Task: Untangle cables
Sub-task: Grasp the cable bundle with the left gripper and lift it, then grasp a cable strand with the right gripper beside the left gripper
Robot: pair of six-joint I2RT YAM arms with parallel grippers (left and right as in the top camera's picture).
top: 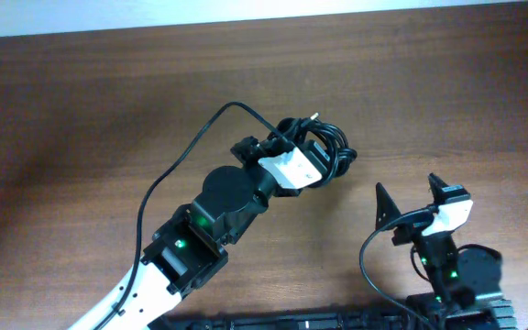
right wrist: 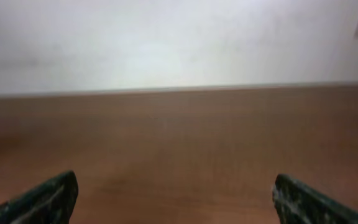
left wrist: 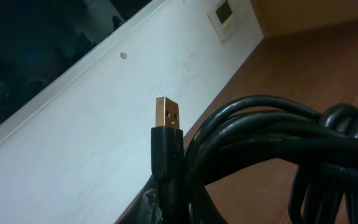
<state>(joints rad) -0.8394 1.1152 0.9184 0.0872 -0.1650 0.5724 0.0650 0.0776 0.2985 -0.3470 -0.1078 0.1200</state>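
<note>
The cables [top: 330,149] are a bundle of black cords coiled in a tangle near the middle of the wooden table [top: 81,101]. My left gripper [top: 293,151] is shut on the bundle and holds it. In the left wrist view the coils [left wrist: 272,137] fill the lower right, and a gold USB plug [left wrist: 168,114] sticks up beside them. My right gripper [top: 409,200] is open and empty, to the right of the bundle and apart from it. Its two dark fingertips frame bare table in the right wrist view [right wrist: 176,205].
A thicker black wire [top: 168,174] runs from the left arm in an arc over the table. A white wall [right wrist: 166,43] stands past the table's far edge. A dark rail [top: 319,321] lies along the front edge between the arm bases.
</note>
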